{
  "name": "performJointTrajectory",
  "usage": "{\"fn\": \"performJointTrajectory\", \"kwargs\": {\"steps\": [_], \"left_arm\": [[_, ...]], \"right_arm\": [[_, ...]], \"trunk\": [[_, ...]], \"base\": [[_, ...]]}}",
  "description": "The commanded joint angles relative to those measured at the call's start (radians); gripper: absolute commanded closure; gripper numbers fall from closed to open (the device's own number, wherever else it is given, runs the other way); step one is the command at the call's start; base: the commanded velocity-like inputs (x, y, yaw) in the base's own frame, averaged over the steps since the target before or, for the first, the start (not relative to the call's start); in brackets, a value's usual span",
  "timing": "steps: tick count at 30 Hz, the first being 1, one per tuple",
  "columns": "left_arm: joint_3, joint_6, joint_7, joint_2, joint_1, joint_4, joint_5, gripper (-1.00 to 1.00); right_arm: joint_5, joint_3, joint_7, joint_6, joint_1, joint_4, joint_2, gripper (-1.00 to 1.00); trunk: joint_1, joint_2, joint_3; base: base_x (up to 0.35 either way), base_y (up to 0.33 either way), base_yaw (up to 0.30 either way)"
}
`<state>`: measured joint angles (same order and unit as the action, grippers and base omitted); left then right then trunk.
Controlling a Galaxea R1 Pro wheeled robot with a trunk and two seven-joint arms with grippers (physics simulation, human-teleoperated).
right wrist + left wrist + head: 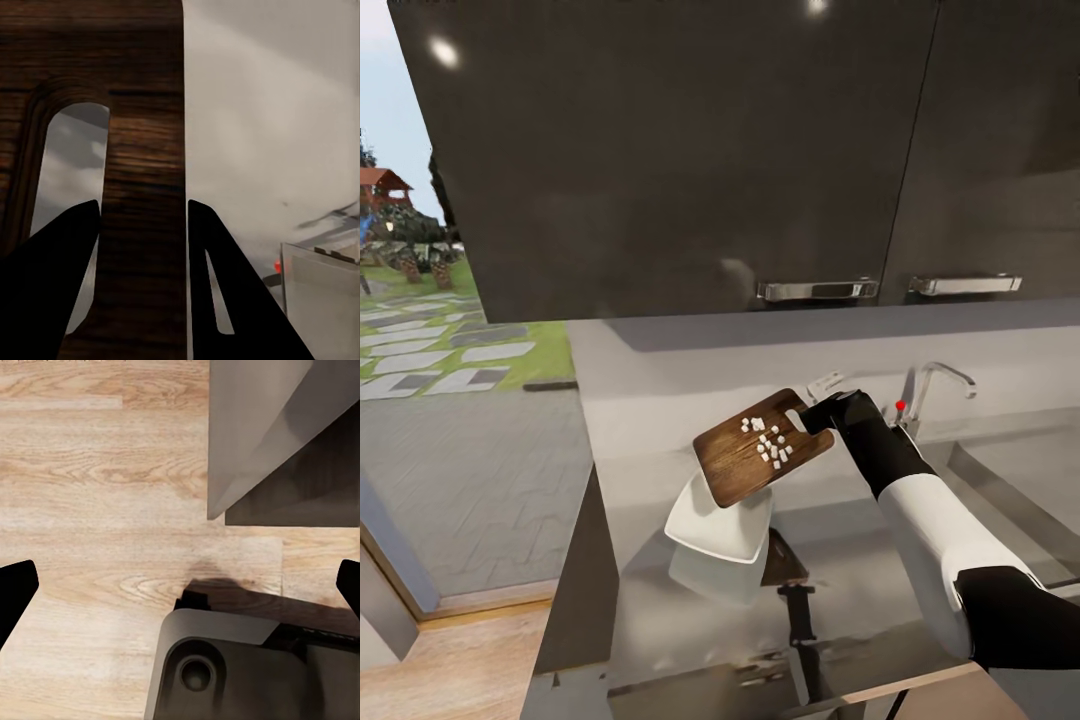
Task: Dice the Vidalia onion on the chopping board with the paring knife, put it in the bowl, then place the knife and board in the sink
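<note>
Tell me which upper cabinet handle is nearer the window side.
The longer chrome bar handle on the wide dark cabinet door; the shorter chrome handle sits farther toward the faucet side.

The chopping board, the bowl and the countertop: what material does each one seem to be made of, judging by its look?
The chopping board, held over the bowl by the right pincer, looks like dark brown wood: grain lines run along it. The bowl is plain glossy white, perhaps ceramic or plastic; the look leaves it open. The countertop appears to be grey polished steel, since it mirrors the bowl.
</note>
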<state>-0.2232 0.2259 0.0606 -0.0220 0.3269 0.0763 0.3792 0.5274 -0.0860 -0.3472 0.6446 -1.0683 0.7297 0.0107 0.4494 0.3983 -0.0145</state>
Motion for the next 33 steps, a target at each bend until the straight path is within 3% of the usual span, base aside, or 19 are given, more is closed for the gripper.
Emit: {"fn": "performJointTrajectory", "kwargs": {"steps": [1,7,33], "left_arm": [[-0.008,0.006,0.001,0.001,0.001,0.003,0.006,-1.0],[-0.008,0.006,0.001,0.001,0.001,0.003,0.006,-1.0],[-0.008,0.006,0.001,0.001,0.001,0.003,0.006,-1.0]], "right_arm": [[0.011,-0.005,-0.007,0.003,0.0,0.001,0.0,1.0],[0.011,-0.04,-0.007,0.003,0.0,0.001,0.0,1.0],[0.012,-0.044,-0.007,0.003,0.0,0.0,-0.001,1.0]], "trunk": [[0.001,0.002,-0.001],[0.001,0.002,-0.001],[0.001,0.002,-0.001]], "base": [[0.0,0.0,0.0],[0.0,0.0,0.0],[0.0,0.041,0.0]]}}
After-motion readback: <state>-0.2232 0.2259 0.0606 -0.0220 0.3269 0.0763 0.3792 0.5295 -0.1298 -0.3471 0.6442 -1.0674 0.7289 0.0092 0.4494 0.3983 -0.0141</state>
